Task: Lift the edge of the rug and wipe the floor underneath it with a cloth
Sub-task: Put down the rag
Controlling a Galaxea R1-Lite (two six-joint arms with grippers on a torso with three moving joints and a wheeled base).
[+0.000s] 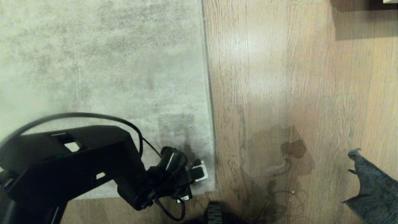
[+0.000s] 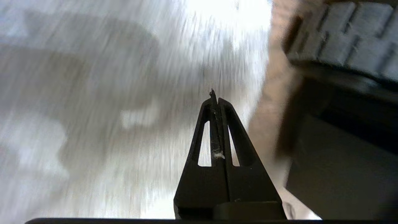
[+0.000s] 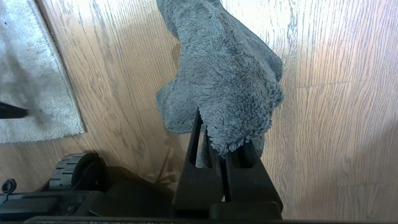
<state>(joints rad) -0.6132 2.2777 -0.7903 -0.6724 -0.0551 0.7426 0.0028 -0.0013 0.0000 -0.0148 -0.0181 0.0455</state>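
Rug (image 1: 102,71) lies flat on the floor (image 1: 295,93), its corner at 6 o'clock: large, limp, likely heavy, best pinched at the thin trim. Left pincer (image 2: 215,93), closed and empty, hovers there. Right pincer (image 3: 222,149) clamps the soft cloth (image 3: 224,71).

Floor (image 1: 295,77): light brown wood-grain planks with a slight sheen, grain running away from the viewer. A plank joint crosses the boards about mid-frame. A pale glare patch lies on the boards near the top centre, indicating overhead or far-side light. Soft dark shadows fall on the planks at lower centre. At the top right corner, a dark furniture base (image 1: 377,3) casts a rectangular shadow onto the boards.
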